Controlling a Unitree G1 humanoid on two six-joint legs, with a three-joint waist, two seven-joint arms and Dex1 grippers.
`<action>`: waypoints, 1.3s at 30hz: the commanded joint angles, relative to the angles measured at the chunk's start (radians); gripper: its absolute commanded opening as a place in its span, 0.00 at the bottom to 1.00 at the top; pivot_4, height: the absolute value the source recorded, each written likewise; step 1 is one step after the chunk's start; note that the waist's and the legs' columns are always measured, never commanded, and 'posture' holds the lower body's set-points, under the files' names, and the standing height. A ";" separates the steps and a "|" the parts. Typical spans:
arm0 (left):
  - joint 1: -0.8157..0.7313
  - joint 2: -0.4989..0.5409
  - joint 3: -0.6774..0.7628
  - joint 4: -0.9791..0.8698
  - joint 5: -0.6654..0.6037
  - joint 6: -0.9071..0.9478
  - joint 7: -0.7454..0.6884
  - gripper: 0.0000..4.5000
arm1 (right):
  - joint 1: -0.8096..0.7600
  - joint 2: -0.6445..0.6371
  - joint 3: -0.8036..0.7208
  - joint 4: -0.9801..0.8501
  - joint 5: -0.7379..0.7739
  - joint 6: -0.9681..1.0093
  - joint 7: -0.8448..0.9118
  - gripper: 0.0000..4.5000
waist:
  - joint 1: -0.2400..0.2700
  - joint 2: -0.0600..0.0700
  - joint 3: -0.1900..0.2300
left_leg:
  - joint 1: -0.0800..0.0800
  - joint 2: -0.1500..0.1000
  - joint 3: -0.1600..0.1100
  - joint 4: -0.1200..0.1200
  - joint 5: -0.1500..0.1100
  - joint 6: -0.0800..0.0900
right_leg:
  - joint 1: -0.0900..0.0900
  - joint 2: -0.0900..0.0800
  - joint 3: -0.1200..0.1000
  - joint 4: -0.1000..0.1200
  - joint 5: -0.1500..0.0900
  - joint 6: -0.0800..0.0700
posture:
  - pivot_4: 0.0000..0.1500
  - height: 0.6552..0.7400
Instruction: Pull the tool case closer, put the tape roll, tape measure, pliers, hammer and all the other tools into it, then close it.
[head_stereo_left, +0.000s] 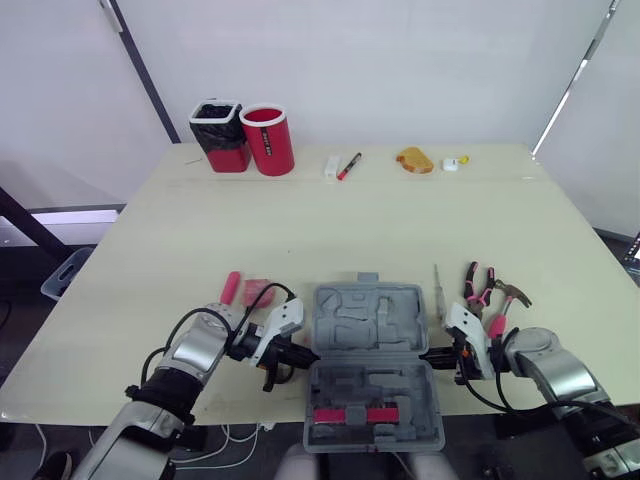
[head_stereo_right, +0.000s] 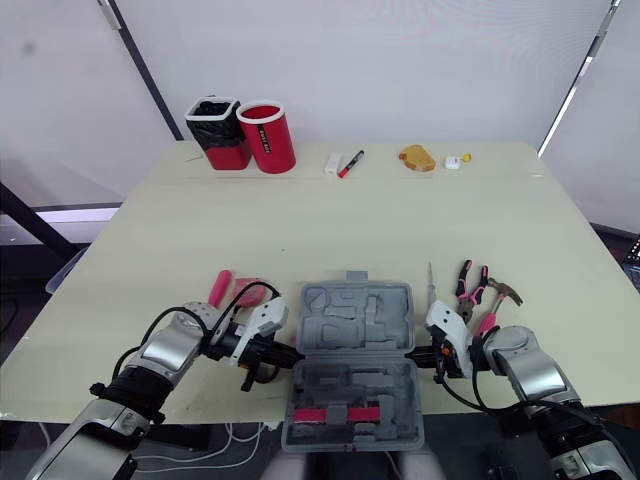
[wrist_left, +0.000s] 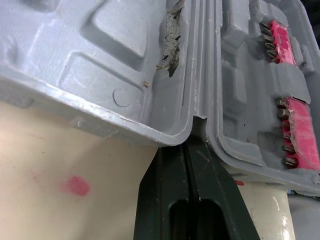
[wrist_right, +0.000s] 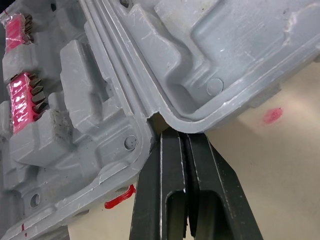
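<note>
the tool case (head_stereo_left: 366, 318) lies open and flat at the bottom centre of the head view, on the pale table (head_stereo_left: 300, 230), its nearer half reaching the table's front edge. it is grey moulded plastic, scuffed, with shaped recesses in both halves and a small latch tab on the far rim. the nearer half holds two pink bit strips (head_stereo_left: 352, 414) side by side; the recesses of the farther half are bare.

the left gripper (head_stereo_left: 300, 355) sits at the case's left side, level with the hinge line. in the left wrist view its fingers (wrist_left: 170, 190) are pressed together with only a thin seam between them, and their tips meet the notch where the two halves join. the right gripper (head_stereo_left: 432, 355) mirrors it on the case's right side. its fingers (wrist_right: 170, 175) are likewise clenched flat against each other, tips touching the hinge corner.

right of the case, in the lower right of the frame, lie pink-handled pliers (head_stereo_left: 477, 285), a small hammer (head_stereo_left: 505, 300) and a thin metal tool (head_stereo_left: 438, 290), close together. left of the case lie a pink handle (head_stereo_left: 231, 288) and a pink flat object (head_stereo_left: 258, 292).

along the table's far edge, in the upper part of the frame, stand a black-lined bin (head_stereo_left: 220, 135) and a red cup (head_stereo_left: 268, 140), touching. further right are a white block (head_stereo_left: 332, 167), a red marker (head_stereo_left: 348, 166) and an orange object (head_stereo_left: 414, 160).
</note>
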 joint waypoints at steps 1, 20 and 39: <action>0.020 0.005 -0.027 0.006 0.015 0.005 -0.004 0.00 | 0.000 0.004 0.024 0.010 -0.003 -0.002 -0.019 0.01 | 0.000 0.000 0.000 | 0.000 0.000 0.000 0.000 0.000 0.000 | 0.000 0.000 0.000 0.000 0.000 0.000 | 1.00 1.00; 0.010 0.026 -0.020 0.042 0.021 -0.003 -0.011 0.00 | 0.027 -0.013 -0.029 0.000 0.041 0.002 -0.040 0.01 | 0.000 0.000 0.000 | 0.000 0.000 0.000 0.000 0.000 0.000 | 0.000 0.000 0.000 0.000 0.000 0.000 | 1.00 1.00; 0.002 0.040 -0.019 0.059 0.018 -0.008 -0.013 0.00 | 0.046 -0.068 -0.018 0.023 0.055 -0.030 -0.037 0.01 | 0.008 0.000 0.000 | 0.000 0.000 0.000 0.000 0.000 0.000 | 0.000 0.000 0.001 0.000 0.000 0.000 | 1.00 1.00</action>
